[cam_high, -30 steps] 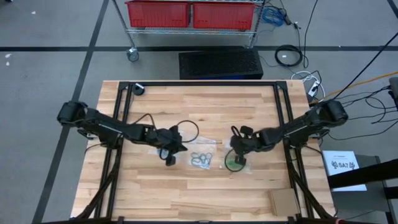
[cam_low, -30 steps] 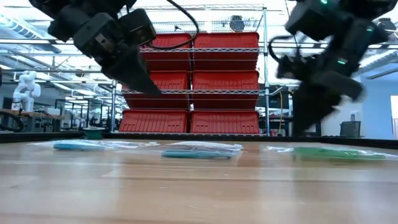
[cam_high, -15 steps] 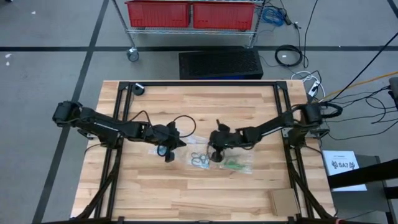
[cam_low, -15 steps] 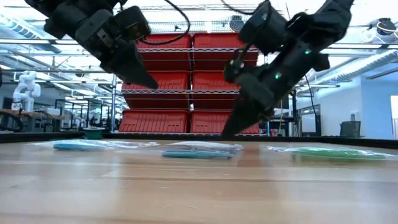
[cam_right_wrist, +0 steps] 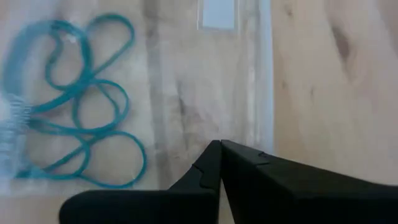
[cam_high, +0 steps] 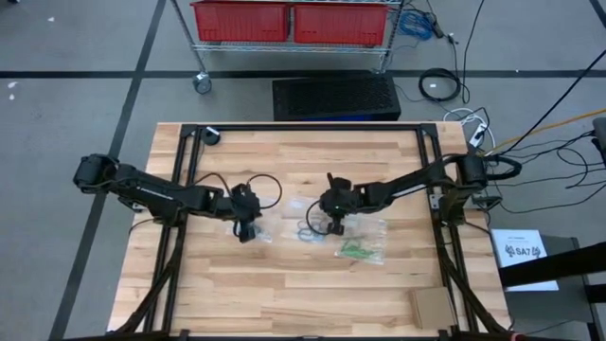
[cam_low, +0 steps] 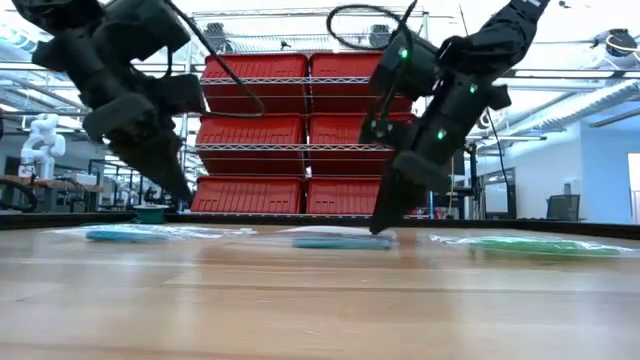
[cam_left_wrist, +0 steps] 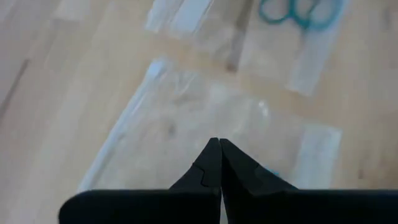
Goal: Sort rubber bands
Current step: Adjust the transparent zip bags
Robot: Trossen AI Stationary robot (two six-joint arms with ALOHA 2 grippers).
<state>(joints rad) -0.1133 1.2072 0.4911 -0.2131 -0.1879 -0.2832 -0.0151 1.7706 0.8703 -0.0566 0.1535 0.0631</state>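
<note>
Middle clear bag (cam_high: 305, 227) has teal rubber bands (cam_right_wrist: 74, 118) in it, green bands (cam_high: 357, 251) bagged just right of it. Right gripper (cam_high: 331, 227) sits pinched shut and empty at that middle bag's edge. Left gripper (cam_high: 246, 232), also closed on nothing, is over another clear bag (cam_left_wrist: 205, 124) to its left.

Lie flat mid-surface in separate clusters: teal-blue bands (cam_right_wrist: 74, 106) as overlapping thin loops at the centre (cam_high: 305, 233), green bands (cam_high: 356, 251) bunched just to their right and nearer the front edge, a few blue ones (cam_low: 118, 236) far left.
</note>
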